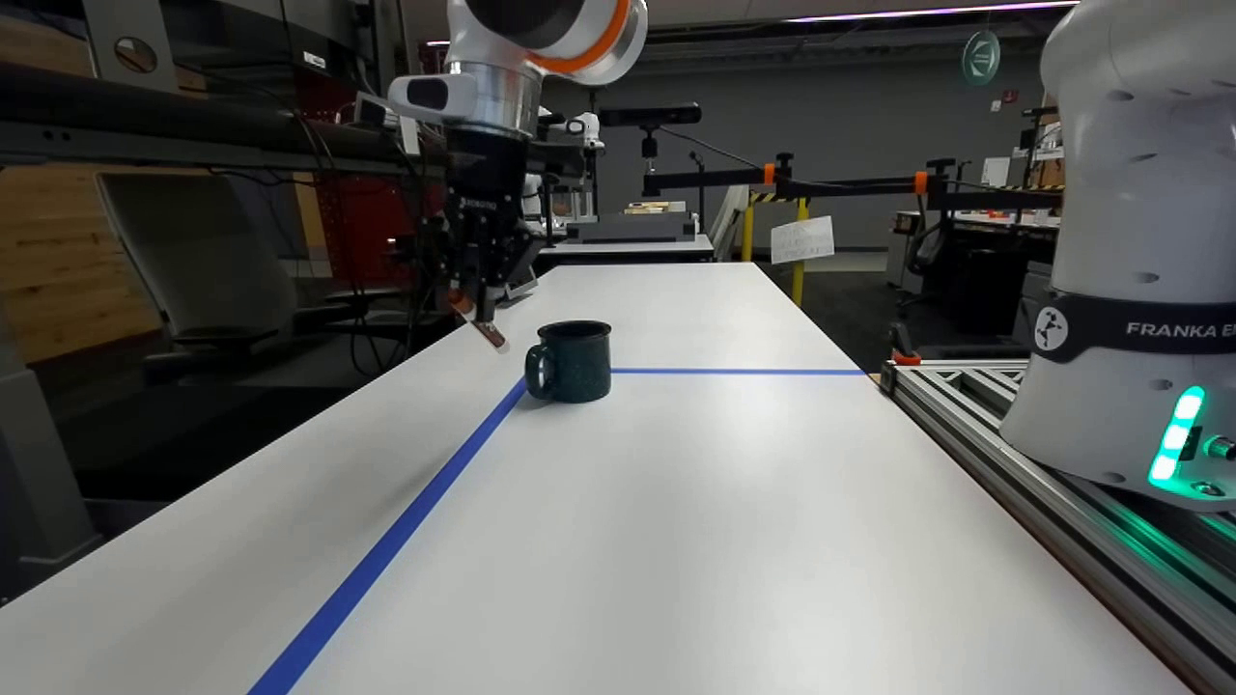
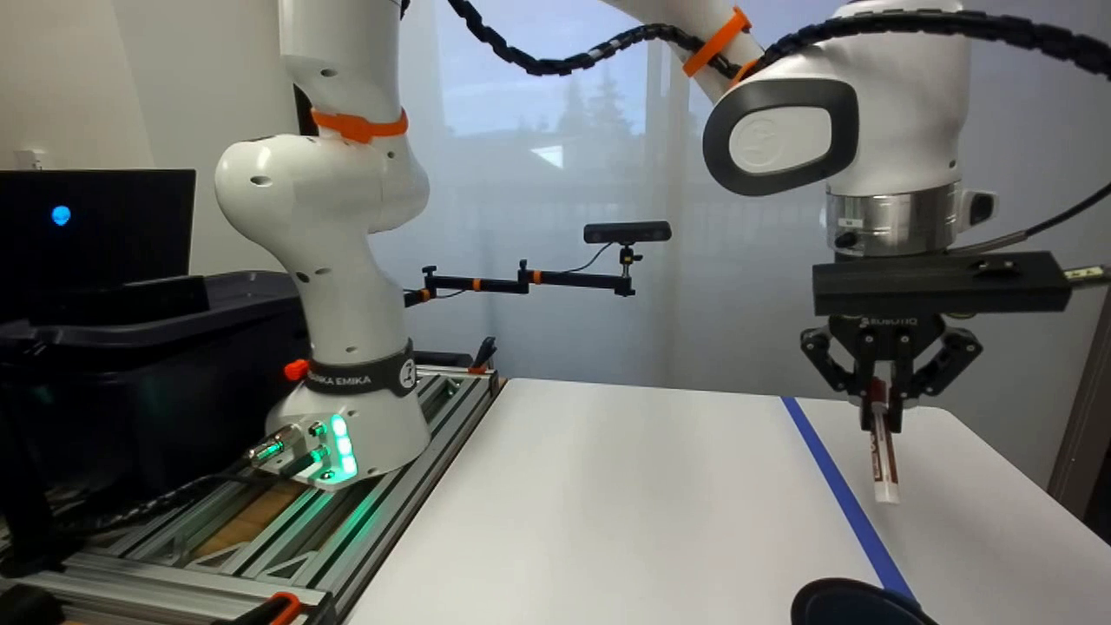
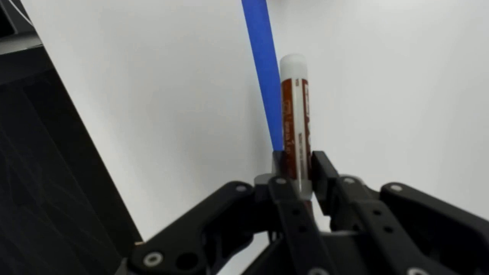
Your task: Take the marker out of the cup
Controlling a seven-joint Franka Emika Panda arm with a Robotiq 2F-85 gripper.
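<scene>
The cup (image 1: 575, 369) is a dark teal mug standing upright on the white table, its handle facing left in an exterior view. Only its rim part (image 2: 855, 605) shows at the bottom edge of an exterior view. My gripper (image 1: 473, 307) is above the table, beside the cup and apart from it. In an exterior view (image 2: 882, 420) and in the wrist view (image 3: 298, 164) its fingers are shut on the marker. The marker (image 2: 884, 460) is reddish-brown with a whitish end. It hangs tilted, outside the cup, its whitish end pointing down; it also shows in the wrist view (image 3: 289, 114).
Blue tape lines (image 1: 425, 507) run along and across the white table (image 1: 734, 541). The robot base (image 1: 1120, 405) stands on a metal frame at the table's side. An empty chair (image 1: 198, 251) is beyond the table's far side edge. A camera on an arm (image 2: 627, 233) stands behind.
</scene>
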